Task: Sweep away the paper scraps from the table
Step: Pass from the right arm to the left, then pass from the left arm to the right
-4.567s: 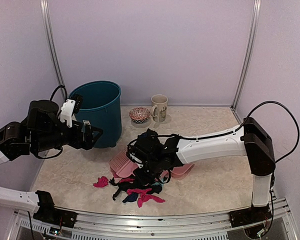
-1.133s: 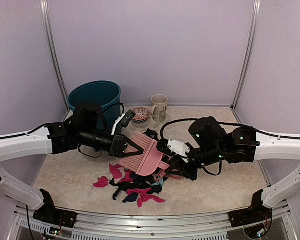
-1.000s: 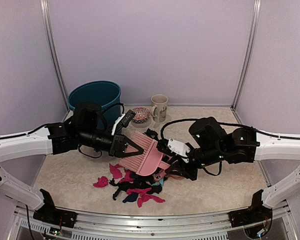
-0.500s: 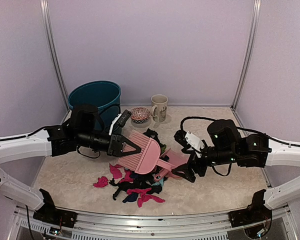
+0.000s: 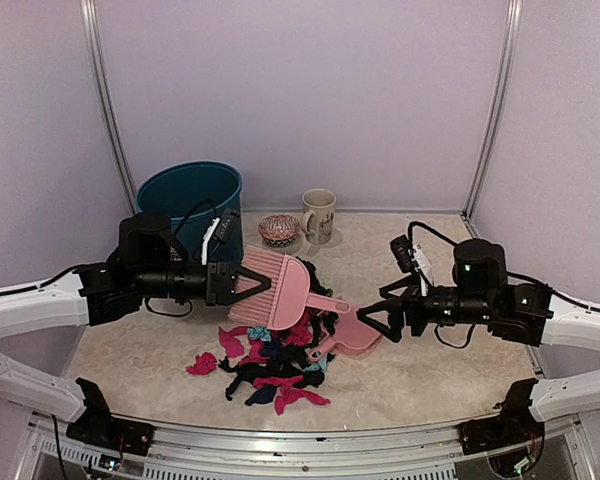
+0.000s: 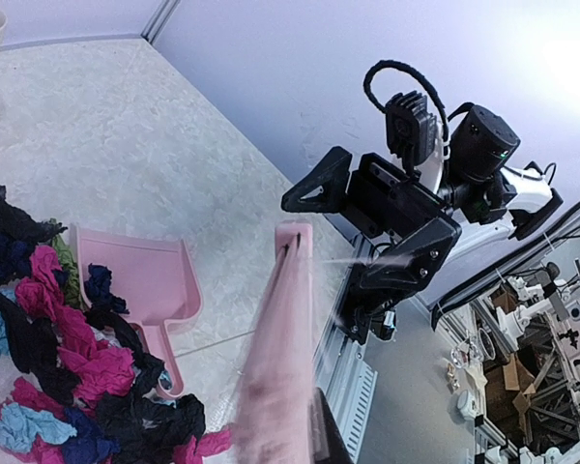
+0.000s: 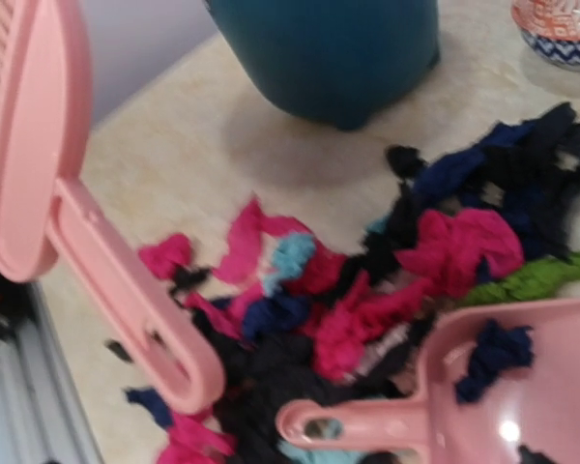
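The paper scraps (image 5: 270,372) lie heaped on the table (image 5: 430,375) in black, navy, pink, teal and green. My left gripper (image 5: 242,284) is shut on a pink brush (image 5: 280,292), held tilted above the heap's left side. A pink dustpan (image 5: 352,338) rests on the table at the heap's right edge, with a few scraps (image 7: 493,358) inside. My right gripper (image 5: 378,312) hangs open just right of the dustpan, touching nothing. In the left wrist view the brush (image 6: 285,367) is seen edge-on, with the dustpan (image 6: 140,275) and scraps (image 6: 68,338) below. The right wrist view does not show its own fingers.
A teal bin (image 5: 192,200) stands at the back left. A patterned bowl (image 5: 279,229) and a mug (image 5: 319,215) sit behind the heap. The metal rail (image 5: 310,440) runs along the table's front edge. The bin (image 7: 329,48) also looms beyond the scraps (image 7: 387,290).
My right gripper has opened, let go of the brush and drawn back to the right. The dustpan still lies on the table. My left arm has moved in to the right and taken the brush.
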Robot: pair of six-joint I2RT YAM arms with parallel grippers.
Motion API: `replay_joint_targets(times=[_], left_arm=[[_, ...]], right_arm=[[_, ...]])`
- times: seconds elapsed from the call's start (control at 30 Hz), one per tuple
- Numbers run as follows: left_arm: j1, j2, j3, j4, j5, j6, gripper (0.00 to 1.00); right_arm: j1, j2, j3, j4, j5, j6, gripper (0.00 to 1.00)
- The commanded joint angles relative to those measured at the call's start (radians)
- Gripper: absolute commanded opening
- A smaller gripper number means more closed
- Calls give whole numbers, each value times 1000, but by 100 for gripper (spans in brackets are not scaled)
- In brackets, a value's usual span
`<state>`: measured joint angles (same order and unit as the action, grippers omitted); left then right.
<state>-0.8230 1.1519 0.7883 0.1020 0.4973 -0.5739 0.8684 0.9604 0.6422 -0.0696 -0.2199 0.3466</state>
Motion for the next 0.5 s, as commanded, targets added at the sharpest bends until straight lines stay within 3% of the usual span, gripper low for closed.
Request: replay_joint_targets(times=[0.0, 0.47], left_arm=[[5, -66, -60, 186, -34, -57, 0], [-19, -128, -176, 498, -24, -166, 0]], right_arm=[[-50, -12, -44, 176, -142, 146, 99], [-48, 163, -94, 817, -450, 405, 93]])
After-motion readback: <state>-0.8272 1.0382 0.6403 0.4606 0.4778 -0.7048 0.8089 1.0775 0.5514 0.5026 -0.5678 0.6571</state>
